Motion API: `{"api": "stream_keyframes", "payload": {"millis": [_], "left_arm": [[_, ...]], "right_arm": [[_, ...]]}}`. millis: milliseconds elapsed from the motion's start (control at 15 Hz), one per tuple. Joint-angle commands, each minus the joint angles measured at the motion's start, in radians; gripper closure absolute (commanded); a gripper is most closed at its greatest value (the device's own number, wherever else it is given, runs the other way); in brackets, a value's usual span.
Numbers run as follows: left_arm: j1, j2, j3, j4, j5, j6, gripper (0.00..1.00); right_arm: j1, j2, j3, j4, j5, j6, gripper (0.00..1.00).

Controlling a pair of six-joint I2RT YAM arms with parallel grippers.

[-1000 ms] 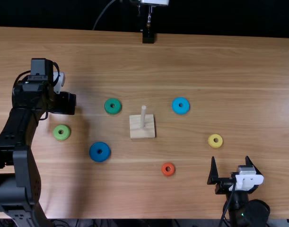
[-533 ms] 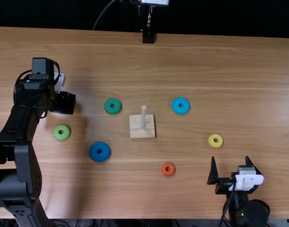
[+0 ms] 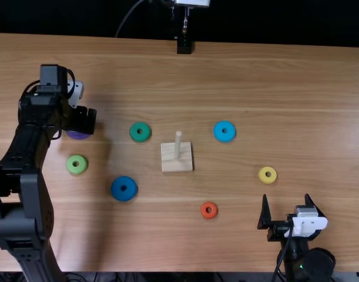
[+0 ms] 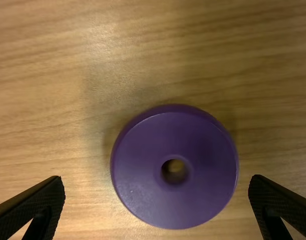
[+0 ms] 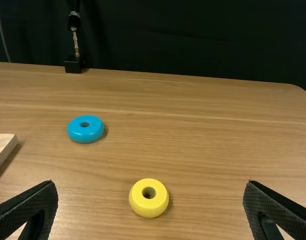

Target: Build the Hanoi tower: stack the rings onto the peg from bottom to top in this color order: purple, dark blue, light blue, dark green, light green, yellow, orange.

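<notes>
**Black all over, with touches of white**

The left arm (image 3: 31,153) is black, with blocky, angular links, a pale piece (image 3: 76,94) near its end and thin black cables (image 3: 25,92) looping there. The left gripper (image 3: 82,120) has black fingers (image 4: 40,202) with finely textured faces.

The right arm (image 3: 292,267) is black too, with a rounded joint (image 3: 320,264), a tiny green dot (image 3: 301,266), a white bracket (image 3: 307,224) and a slim black cable (image 3: 283,254). The right gripper (image 3: 286,197) has black, tapering, pointed fingers, their faces finely cross-hatched.
</notes>
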Motion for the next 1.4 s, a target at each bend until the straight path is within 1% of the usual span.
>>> {"api": "stream_keyframes", "payload": {"millis": [0,67,267,867,1067,1333], "left_arm": [[-0.018,0.027,0.021,0.002,0.020,0.010,0.00],[-0.028,0.030,0.021,0.002,0.020,0.010,0.00],[-0.035,0.046,0.024,0.003,0.018,0.010,0.00],[-0.021,0.083,0.035,0.003,0.020,0.014,0.00],[-0.019,0.090,0.035,0.003,0.031,0.014,0.00],[-0.019,0.090,0.035,0.002,0.035,0.014,0.00]], "right_arm": [[-0.010,-0.013,-0.051,-0.076,-0.005,-0.002,0.00],[-0.010,-0.013,-0.051,-0.076,-0.007,-0.002,0.00],[-0.010,-0.013,-0.051,-0.076,-0.007,0.000,0.00],[-0.010,-0.013,-0.051,-0.076,-0.007,-0.002,0.00],[-0.010,-0.013,-0.051,-0.076,-0.005,-0.002,0.00],[-0.010,-0.013,-0.051,-0.076,-0.005,-0.002,0.00]]}}
